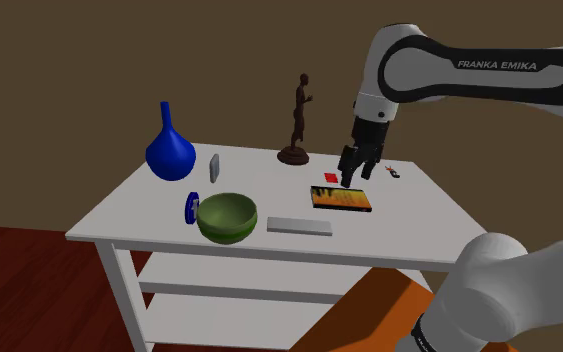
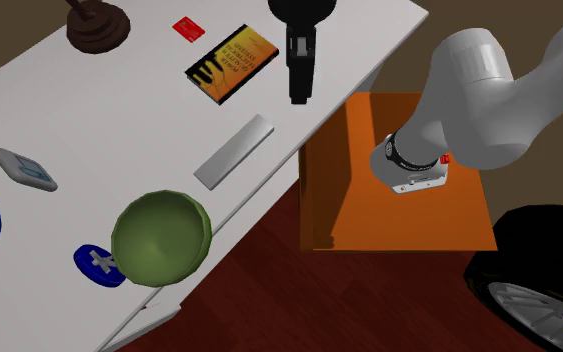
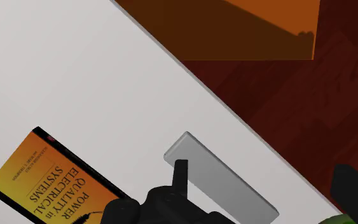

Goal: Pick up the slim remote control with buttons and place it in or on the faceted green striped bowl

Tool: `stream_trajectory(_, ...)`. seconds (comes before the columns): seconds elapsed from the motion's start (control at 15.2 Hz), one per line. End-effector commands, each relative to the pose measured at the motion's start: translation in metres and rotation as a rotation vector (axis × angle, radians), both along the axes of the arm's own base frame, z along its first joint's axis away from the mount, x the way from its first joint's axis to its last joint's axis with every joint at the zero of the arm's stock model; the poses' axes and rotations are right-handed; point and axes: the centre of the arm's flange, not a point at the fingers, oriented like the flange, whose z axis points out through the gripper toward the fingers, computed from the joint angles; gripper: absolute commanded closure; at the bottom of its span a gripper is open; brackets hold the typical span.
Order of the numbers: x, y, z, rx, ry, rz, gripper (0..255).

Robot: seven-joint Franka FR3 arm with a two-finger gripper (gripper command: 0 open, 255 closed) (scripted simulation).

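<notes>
Gripper [image 1: 349, 180] hovers above the table, remote not picked up.

Gripper hangs off the white arm, pointing down, over the orange-and-black book [image 1: 341, 197]; open or closed, can't tell from any view. Nothing is carried: the remote [image 1: 299, 225], drawn as a plain grey slim slab, lies flat on the white table [image 1: 139, 200] near its front edge. In the shoulder view it sits between the green bowl [image 1: 227, 217] on the left and the book further back on the right; it is close to the bowl, not touching it. The wrist view puts the remote just beside the book, by the table edge. Bowl stands upright with nothing in it, a blue disc [image 1: 191, 208] beside it. Blue vase [image 1: 171, 150], dark figurine [image 1: 299, 120] and small red card [image 1: 331, 177] stand toward the back.
</notes>
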Motion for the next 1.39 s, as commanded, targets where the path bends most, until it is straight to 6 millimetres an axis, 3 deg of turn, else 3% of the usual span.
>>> stream_trajectory(0.0,0.000,0.000,0.000,0.000,0.000,0.000,0)
stream_trajectory(0.53,0.062,0.007,-0.084,-0.016,-0.021,0.297,0)
stream_trajectory(1.12,0.129,0.035,-0.178,-0.034,-0.045,0.630,0)
stream_trajectory(1.32,0.134,0.038,-0.197,-0.036,-0.047,0.659,0)
